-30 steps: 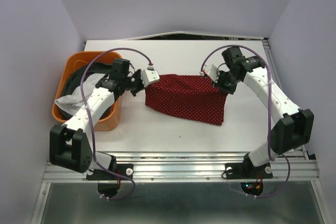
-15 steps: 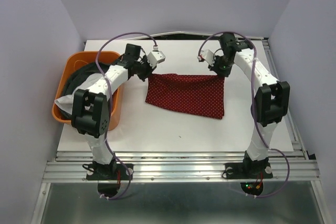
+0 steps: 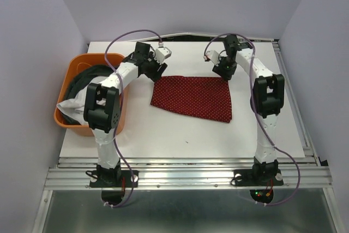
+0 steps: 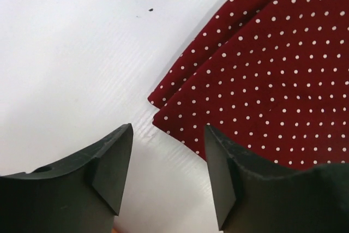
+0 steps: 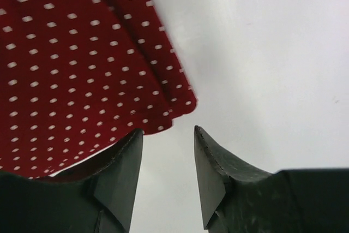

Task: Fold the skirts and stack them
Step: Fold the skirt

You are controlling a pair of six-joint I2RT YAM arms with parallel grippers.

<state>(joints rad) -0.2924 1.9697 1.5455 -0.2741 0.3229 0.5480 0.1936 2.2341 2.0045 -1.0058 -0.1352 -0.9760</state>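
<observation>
Since skirt (image 3: 192, 97) looks light, limp, doubled: pinch both layers at far corners. Both jaws apart, empty.

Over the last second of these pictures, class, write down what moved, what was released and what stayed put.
Both arms stretched toward the table's far side, pulling the red skirt back a little. The left gripper and right gripper then opened and let go of its far corners; it now lies flat. The orange basket, with the grey skirt and white skirt inside, stayed as it was.
</observation>
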